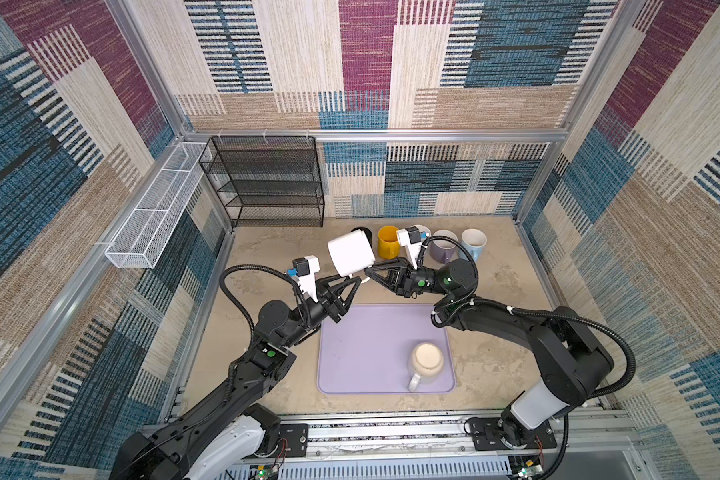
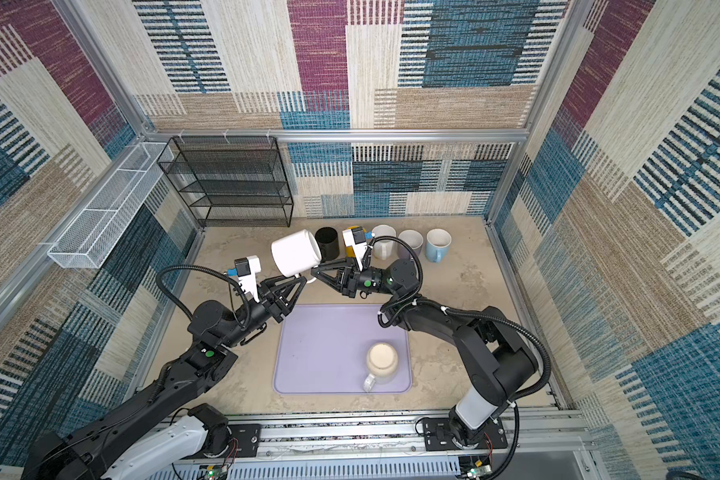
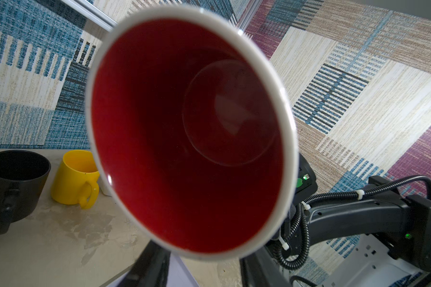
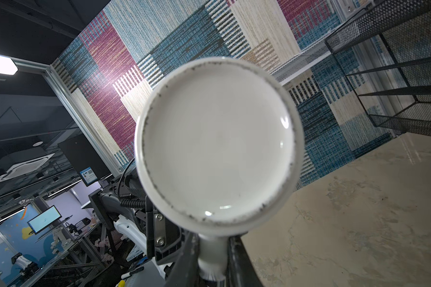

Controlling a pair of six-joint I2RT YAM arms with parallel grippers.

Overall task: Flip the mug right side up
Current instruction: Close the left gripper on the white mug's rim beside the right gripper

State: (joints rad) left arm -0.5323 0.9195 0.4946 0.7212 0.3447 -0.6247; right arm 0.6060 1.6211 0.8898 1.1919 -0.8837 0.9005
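Observation:
A white mug [image 1: 350,253] with a red inside [image 3: 184,129] hangs in the air above the table behind the mat, tipped on its side. Its mouth faces the left arm and its base [image 4: 217,144] faces the right arm. My right gripper [image 1: 368,271] is shut on the mug's handle [image 4: 213,251] under the body. My left gripper [image 1: 352,277] reaches in under the rim from the other side. Its fingers [image 3: 152,263] stand apart with table showing between them, and the rim hides their tips. In a top view the mug [image 2: 296,251] sits between both grippers.
A beige mug [image 1: 427,361] stands bottom up on the lilac mat [image 1: 362,353]. Along the back stand a black mug [image 2: 327,243], a yellow one [image 1: 387,241], a lilac one [image 1: 443,247] and a light blue one [image 1: 473,243]. A black mesh rack [image 1: 267,183] and a white wire basket [image 1: 154,212] sit back left.

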